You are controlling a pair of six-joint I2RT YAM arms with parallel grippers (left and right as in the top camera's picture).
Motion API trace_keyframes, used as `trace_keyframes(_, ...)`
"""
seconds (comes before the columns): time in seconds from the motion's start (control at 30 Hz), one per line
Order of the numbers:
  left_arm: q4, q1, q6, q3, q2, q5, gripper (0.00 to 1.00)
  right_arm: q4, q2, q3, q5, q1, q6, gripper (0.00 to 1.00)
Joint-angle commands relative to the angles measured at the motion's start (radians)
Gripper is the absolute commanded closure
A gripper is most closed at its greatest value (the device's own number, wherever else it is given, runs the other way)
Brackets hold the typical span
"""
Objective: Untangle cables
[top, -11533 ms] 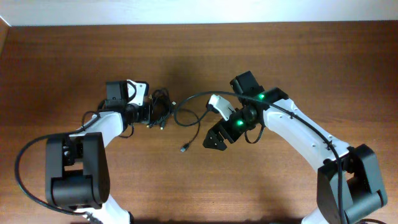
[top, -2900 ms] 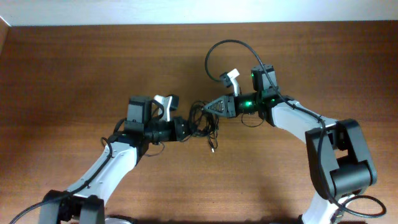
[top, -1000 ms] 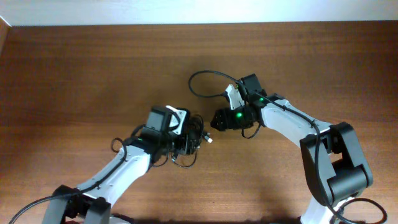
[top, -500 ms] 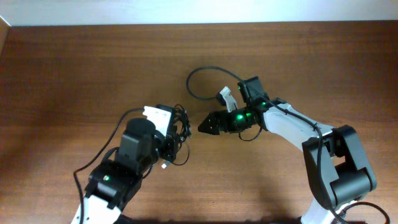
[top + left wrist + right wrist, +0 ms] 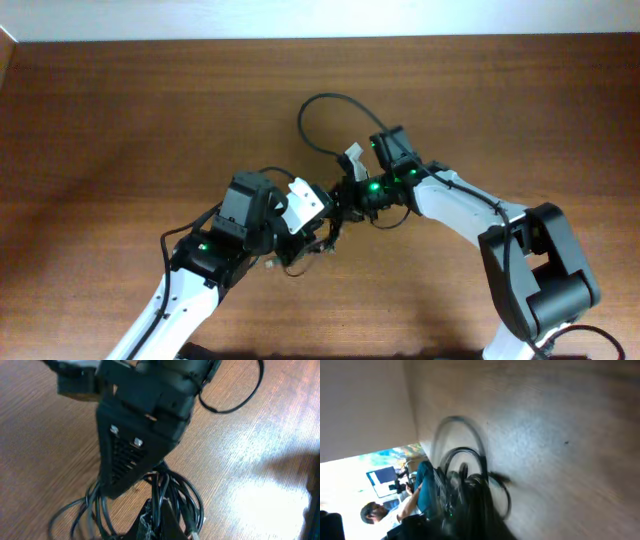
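Brown wood grain covers the whole surface (image 5: pixel 120 120), and both arms lean in over its middle. The left arm (image 5: pixel 190 280) comes up from the lower left of the overhead frame and the right arm (image 5: pixel 470 205) from the lower right, so their tips meet nose to nose.

That meeting looks deliberate: the left arm is handing the bundle over to the right. The left end effector (image 5: pixel 152 522) has its fingers pressed together, pinching the cables (image 5: pixel 175 495) at the bottom of its own camera view, with the strands fanning out around its tip. The right end effector (image 5: pixel 342 200) points down into the same bundle. Its own camera is blurred, but the fingers are nearly shut, though I cannot tell whether they are still moving.

The cables sit as a knotted bunch between the two tips, at the centre of the overhead frame. One long loop (image 5: pixel 322 97) arcs away toward the upper middle, but it is the right arm's own cable. A small plug end (image 5: pixel 196 527) lies just beside the bundle.
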Motion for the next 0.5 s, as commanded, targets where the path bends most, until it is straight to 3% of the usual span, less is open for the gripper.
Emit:
trace_keyframes(0.0,0.002,0.002,-0.014,0.006,-0.085,-0.187,1.00,-0.020,-0.004,-0.003,0.109,-0.003,0.036,0.96)
trace_keyframes(0.03,-0.002,0.002,-0.119,0.007,-0.096,-0.355,1.00,-0.021,-0.004,-0.003,0.105,-0.020,0.029,0.96)
trace_keyframes(0.1,-0.058,0.002,-0.463,0.006,-0.082,-0.715,1.00,-0.020,-0.023,-0.003,0.044,-0.034,-0.097,0.96)
trace_keyframes(0.2,-0.074,0.002,-0.752,0.006,-0.018,-0.761,1.00,-0.013,-0.042,-0.003,-0.024,-0.033,-0.154,0.96)
trace_keyframes(0.3,-0.072,0.002,-1.081,0.006,0.084,-0.939,1.00,-0.032,-0.042,-0.003,-0.006,-0.033,-0.176,0.96)
trace_keyframes(0.47,-0.028,0.002,-1.107,0.006,-0.032,-0.867,1.00,-0.021,-0.042,-0.003,0.113,-0.034,-0.175,0.96)
